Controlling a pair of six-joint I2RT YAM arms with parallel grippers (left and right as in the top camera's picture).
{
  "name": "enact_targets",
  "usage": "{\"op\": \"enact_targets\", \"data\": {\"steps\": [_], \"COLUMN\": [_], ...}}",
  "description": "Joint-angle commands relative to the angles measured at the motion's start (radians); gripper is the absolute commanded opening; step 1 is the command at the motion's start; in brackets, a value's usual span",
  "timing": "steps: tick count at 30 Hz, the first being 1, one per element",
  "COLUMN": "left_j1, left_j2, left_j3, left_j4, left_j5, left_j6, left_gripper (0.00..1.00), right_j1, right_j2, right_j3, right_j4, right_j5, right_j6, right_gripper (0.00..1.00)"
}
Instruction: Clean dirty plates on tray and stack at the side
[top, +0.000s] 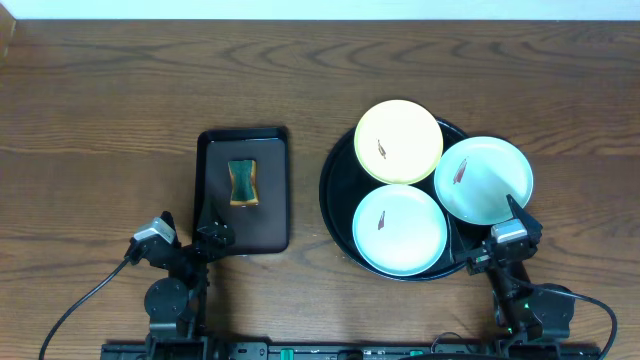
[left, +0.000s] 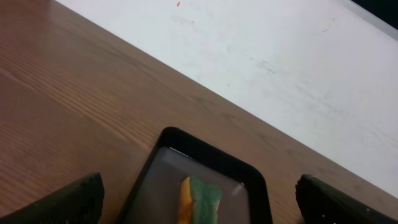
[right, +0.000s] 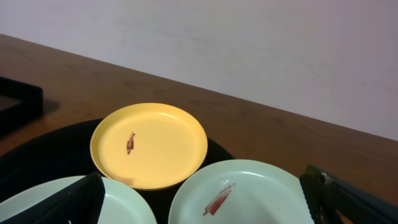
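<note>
yellow plate (top: 398, 141) | mint-white plates (top: 399, 230) | smears (top: 382, 149) reddish-brown | round tray (top: 335, 195) black | sponge (top: 243, 182) orange-green | table (top: 100, 120) brown wood-grain

The whole counter (top: 100, 80) is being viewed from straight above and from well away by the overhead camera. The left wrist camera is being carried low and near the counter, facing forward over the rectangular tray (left: 158, 183) toward the pale wall (left: 280, 62), with its own jaws being caught at the lower corners. The right wrist camera is being carried equally low, facing across the yellow plate (right: 149, 143) toward the wall. The rectangular tray and its sponge (left: 199, 199) are being shared by the overhead and left wrist views. The round tray (top: 337, 195), the yellow plate, the near pale plate (top: 400, 229) and the right pale plate (top: 484, 180) are being shared by the overhead and right wrist views.
</note>
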Motion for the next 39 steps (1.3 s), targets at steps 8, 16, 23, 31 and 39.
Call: {"op": "enact_targets", "data": {"steps": [8,16,23,31,39], "left_j1": [0.004,0.004,0.004,0.004,0.004], "left_j2": [0.004,0.078,0.469,1.032,1.330], "left_j3": [0.012,0.364,0.925,1.485,1.537], "left_j4": [0.014,-0.202,-0.624,-1.257,-1.305], "left_j5": [0.100,0.207,0.208,0.208,0.209], "left_j6": [0.024,0.094,0.199,0.271,0.271], "left_gripper": [0.99,0.99,0.99,0.99,0.99], "right_j1": [-0.010,-0.010,-0.010,-0.010,-0.010], "right_j2": [0.005,0.043,0.380,0.987,1.341], "right_j3": [0.000,0.268,0.744,1.337,1.536], "right_j4": [-0.004,-0.203,-0.489,-1.136,-1.467], "right_j5": [-0.029,-0.022,-0.019,-0.019,-0.232], "right_j6": [0.087,0.199,0.225,0.210,0.179], "right_gripper": [0.99,0.99,0.99,0.99,0.87]}}
